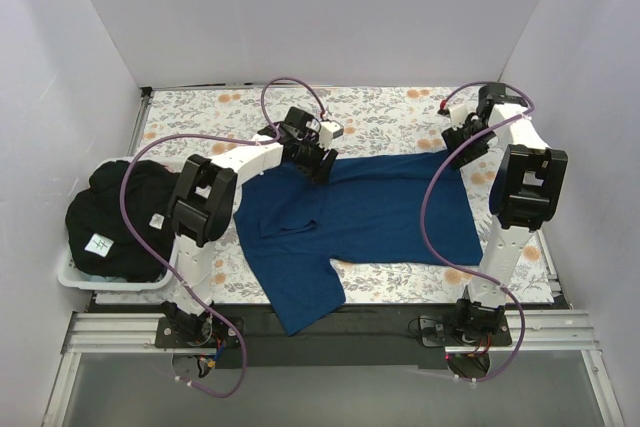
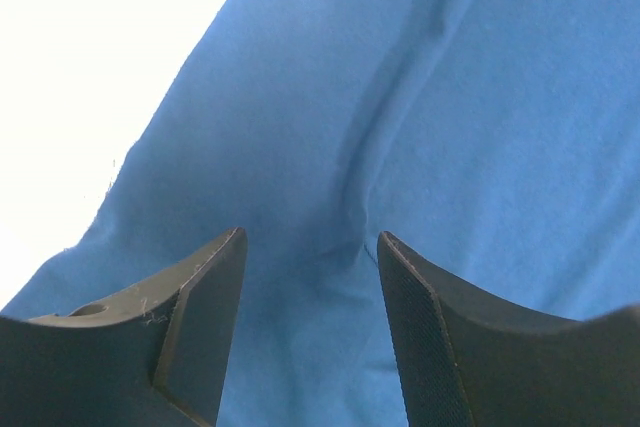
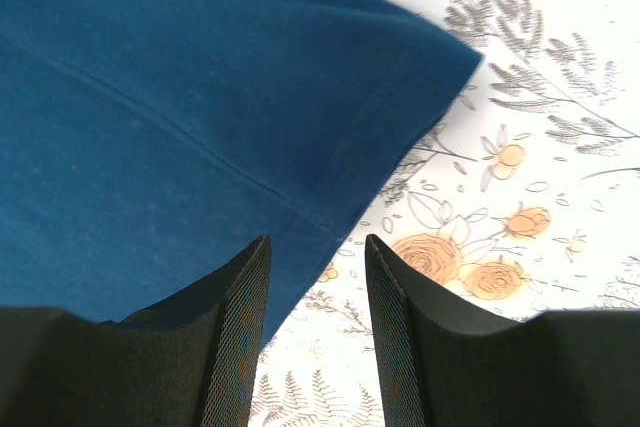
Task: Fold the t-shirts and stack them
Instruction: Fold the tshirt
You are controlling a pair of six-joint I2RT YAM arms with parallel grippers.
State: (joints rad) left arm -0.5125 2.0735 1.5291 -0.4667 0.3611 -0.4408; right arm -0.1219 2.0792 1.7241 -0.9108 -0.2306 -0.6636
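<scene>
- Blue t-shirt (image 1: 370, 212) lies spread flat on the floral cloth (image 1: 380, 112), mid-table. Its long axis runs left to right.
- One sleeve juts from the shirt's left part toward the near edge, its tip past the cloth's near border.
- Left gripper (image 1: 320, 162) is over the shirt's far-left edge. The wrist view shows the fingers (image 2: 200, 317) spread apart, with only blue fabric below the gap and nothing pinched.
- Right gripper (image 1: 458, 142) is at the shirt's far-right corner. The wrist view shows the jaws parted. A stitched corner of the shirt lies just ahead of and under one finger (image 3: 235, 327), with floral cloth in the gap. Nothing is held.
- Black t-shirt (image 1: 120, 212) with a white tag (image 1: 100, 244) is heaped in a white basket (image 1: 75, 275) at the left, well apart from both grippers.
</scene>
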